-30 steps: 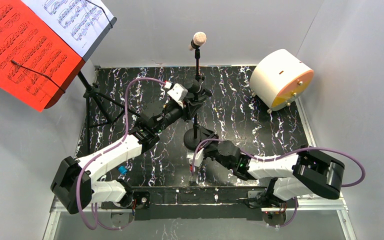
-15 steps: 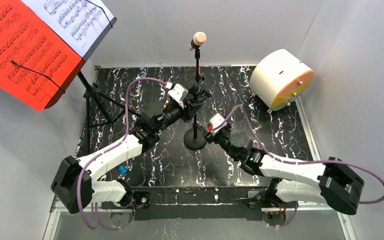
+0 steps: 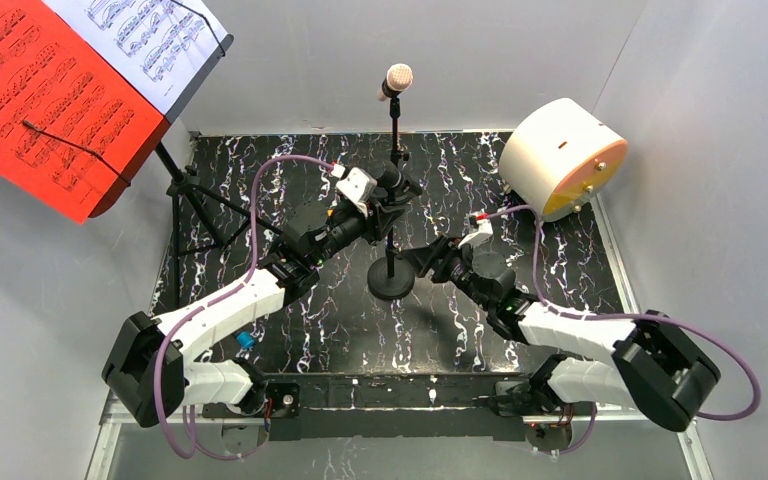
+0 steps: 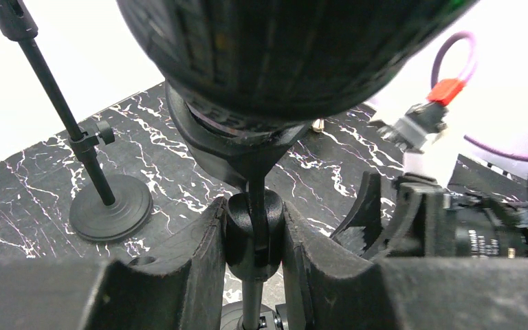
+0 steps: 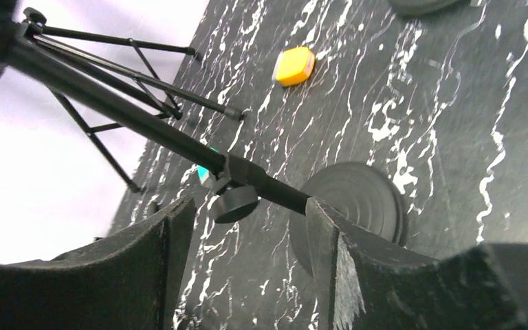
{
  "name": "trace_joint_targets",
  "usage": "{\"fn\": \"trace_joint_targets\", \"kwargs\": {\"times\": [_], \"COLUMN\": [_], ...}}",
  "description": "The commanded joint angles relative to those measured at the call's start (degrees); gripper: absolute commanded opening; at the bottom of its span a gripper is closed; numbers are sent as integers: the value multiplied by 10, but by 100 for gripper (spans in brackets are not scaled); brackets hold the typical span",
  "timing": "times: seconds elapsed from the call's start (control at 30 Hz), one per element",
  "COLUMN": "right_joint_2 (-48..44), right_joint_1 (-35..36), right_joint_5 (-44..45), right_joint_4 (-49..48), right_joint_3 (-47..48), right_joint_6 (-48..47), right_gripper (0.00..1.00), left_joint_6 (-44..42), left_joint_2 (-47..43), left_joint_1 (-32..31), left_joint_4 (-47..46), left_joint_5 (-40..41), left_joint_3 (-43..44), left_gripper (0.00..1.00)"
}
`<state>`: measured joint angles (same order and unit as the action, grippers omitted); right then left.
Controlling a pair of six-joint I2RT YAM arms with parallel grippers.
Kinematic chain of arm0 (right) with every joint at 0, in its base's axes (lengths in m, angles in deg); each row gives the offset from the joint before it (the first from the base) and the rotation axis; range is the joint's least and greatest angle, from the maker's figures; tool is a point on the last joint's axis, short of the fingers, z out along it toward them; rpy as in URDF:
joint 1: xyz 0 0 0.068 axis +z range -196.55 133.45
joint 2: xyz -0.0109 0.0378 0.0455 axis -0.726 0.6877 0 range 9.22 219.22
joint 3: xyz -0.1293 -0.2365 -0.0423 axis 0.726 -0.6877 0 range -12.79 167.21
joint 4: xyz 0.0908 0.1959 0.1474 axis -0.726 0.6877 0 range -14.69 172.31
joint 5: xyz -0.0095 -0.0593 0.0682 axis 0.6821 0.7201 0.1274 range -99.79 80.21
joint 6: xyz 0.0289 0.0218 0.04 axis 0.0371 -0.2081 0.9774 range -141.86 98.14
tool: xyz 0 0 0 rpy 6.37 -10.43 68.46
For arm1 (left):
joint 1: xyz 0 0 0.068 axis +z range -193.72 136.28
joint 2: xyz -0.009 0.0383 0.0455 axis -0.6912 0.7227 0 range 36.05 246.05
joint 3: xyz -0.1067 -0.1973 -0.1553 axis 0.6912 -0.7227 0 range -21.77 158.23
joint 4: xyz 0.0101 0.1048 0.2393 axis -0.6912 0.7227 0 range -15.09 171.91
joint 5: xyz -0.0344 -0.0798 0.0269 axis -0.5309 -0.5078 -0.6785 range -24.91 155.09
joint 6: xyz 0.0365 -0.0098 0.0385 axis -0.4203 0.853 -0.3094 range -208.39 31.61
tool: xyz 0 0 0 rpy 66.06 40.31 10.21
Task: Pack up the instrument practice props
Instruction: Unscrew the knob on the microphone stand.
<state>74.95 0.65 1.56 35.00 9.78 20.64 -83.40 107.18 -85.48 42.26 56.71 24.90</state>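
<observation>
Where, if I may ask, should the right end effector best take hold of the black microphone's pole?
The bare lower pole, between clamp knob and round base, approached sideways from the right. It is thin and upright, so an open grip can straddle it, and the left end effector occupies the top joint.

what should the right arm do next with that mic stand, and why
Probably move the right gripper up to the pole and close on it: its open jaws are still short of it, to its right, while the left gripper is clamped on the same pole higher up, under the black microphone.
</observation>
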Motion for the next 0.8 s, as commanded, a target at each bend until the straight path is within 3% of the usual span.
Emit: {"fn": "trace_joint_targets", "kwargs": {"times": [0.0,0.43,0.77], "right_joint_2": [43,139,164], "right_joint_1": [-27,-77,-81], "right_joint_5": [-86,-209,-292], "right_joint_4": [-112,-243,-240], "right_joint_3": [-19,-24,3], "right_joint_6": [142,197,110], "right_gripper": [67,49,28], "left_joint_6": [-5,-10,-12], "left_joint_2": [-1,-13,-24], "left_joint_1": [0,0,1], "left_joint_4": [34,23,20], "left_joint_5": [-5,-18,-21], "left_joint_3": [5,0,-2], "left_gripper": [0,0,0]}}
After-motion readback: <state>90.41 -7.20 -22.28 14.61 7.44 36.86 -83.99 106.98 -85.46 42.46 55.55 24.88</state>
